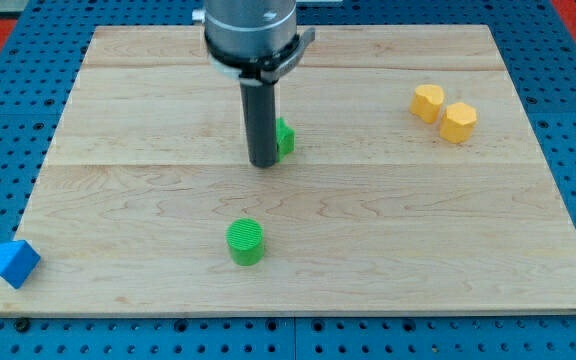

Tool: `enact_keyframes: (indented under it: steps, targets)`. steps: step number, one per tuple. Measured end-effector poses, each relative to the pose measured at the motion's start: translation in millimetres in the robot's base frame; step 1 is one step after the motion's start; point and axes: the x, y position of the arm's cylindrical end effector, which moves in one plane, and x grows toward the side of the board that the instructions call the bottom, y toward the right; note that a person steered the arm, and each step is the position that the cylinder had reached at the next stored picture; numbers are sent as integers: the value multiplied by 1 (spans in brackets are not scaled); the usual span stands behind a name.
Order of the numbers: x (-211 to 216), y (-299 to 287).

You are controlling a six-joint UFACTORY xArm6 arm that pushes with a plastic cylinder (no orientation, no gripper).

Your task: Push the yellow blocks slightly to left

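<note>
Two yellow blocks sit close together at the view's upper right: a yellow heart-shaped block (428, 102) and a yellow hexagonal block (458, 122) just right and below it. My tip (263, 163) rests on the board near the middle, far to the left of the yellow blocks. It stands right against a green block (284, 138), which the rod partly hides.
A green cylinder (245, 242) stands below my tip toward the view's bottom. A blue triangular block (12, 262) sits at the board's bottom left corner, hanging over the edge. The wooden board (118, 200) lies on a blue pegboard.
</note>
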Motion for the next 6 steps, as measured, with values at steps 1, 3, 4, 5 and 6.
enact_keyframes:
  steps: [1,3,4,5,6]
  targets:
    - [51,76]
    - [-10,276]
    - [-34,216]
    - [-50,145]
    - [-61,194]
